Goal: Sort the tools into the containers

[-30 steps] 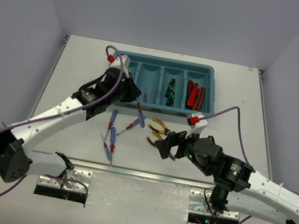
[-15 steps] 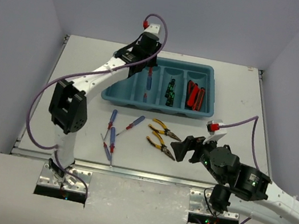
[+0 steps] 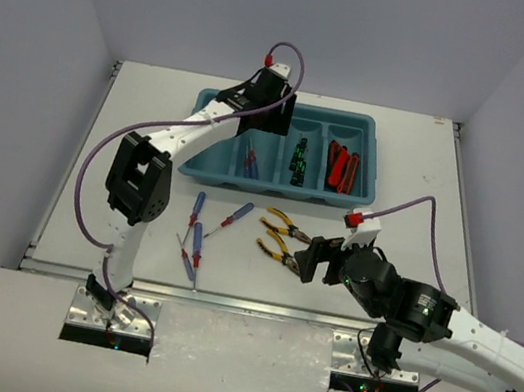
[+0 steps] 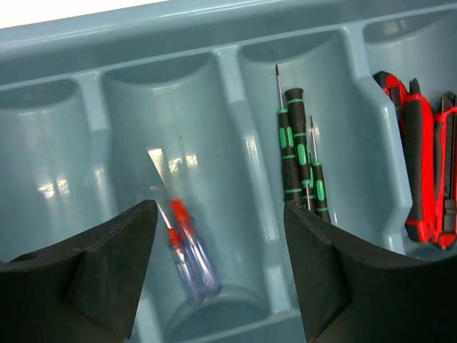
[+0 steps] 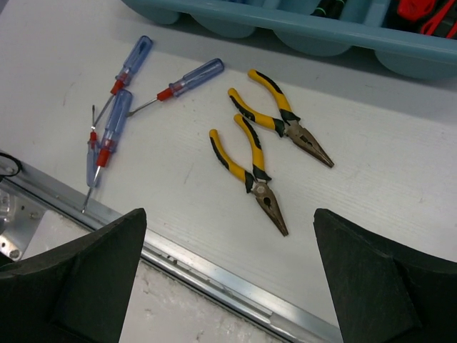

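Since 0.5 s ago your left gripper (image 4: 219,207) has released: it hangs spread wide over the tray (image 3: 283,191), holding nothing. The right gripper (image 5: 230,214), also spread wide and empty, has slid in toward the pliers (image 5: 246,171). Tray 1st: 2nd compartment from the left holds two blue-and-red screwdrivers (image 4: 193,264), 3rd the black-and-green screwdrivers (image 4: 296,150), 4th the utility knives (image 4: 421,171). The 1st shows nothing in the left wrist view. Both pliers lie close together on the table (image 5: 371,207) just ahead of the right gripper. Four more blue-and-red screwdrivers lie to their left, near the rail (image 5: 214,275) at the table's edge. Pliers are prob. stiff and nose-heavy, and the yellow sleeves look grippy, so pinch across both handles near the pivot. The table btw pliers and tray is open; you'd need to lift over the tray's near wall.
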Robot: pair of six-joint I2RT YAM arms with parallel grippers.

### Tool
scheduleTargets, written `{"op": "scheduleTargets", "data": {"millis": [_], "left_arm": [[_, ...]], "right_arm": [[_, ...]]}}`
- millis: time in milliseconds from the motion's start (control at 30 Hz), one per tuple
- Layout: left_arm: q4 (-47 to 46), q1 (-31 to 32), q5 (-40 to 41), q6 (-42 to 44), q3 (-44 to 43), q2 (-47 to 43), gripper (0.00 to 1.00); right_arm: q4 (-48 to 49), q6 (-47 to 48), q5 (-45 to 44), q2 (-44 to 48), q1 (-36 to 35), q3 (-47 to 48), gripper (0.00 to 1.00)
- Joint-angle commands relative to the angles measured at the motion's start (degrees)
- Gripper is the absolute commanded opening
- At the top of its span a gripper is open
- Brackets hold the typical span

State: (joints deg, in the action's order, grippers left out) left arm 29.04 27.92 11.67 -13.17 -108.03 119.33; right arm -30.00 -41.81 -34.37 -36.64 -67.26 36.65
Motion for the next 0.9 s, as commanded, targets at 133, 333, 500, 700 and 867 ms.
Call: {"op": "scheduleTargets", "data": {"millis": [133,333,500,700,867], "left_arm": [[2.00,-0.24,3.28,-7.31,10.39,-24.43,0.88],[3.60,-0.35,11.12,-17.53,38.08,-43.34,1.00],[3.78,-0.30,8.84,-21.60,53.13,-49.60,0.94],[-4.85,3.42,0.17,-16.73,62.23,-54.19,0.87],[-9.50,9.09,0.43,-15.38,61.78,-51.27,0.78]], "right_arm": [[0.82,-5.22,-1.29,-15.79,0.02,7.85,0.99],[0.14,-6.03,2.01,-26.91,2.09,14.64,0.99],[0.38,-6.55,6.78,-29.80,4.83,15.50,0.99],[2.93,-4.91,10.05,-29.09,5.39,13.68,0.99],[2.93,-4.59,9.67,-27.32,5.92,11.86,0.99]]}}
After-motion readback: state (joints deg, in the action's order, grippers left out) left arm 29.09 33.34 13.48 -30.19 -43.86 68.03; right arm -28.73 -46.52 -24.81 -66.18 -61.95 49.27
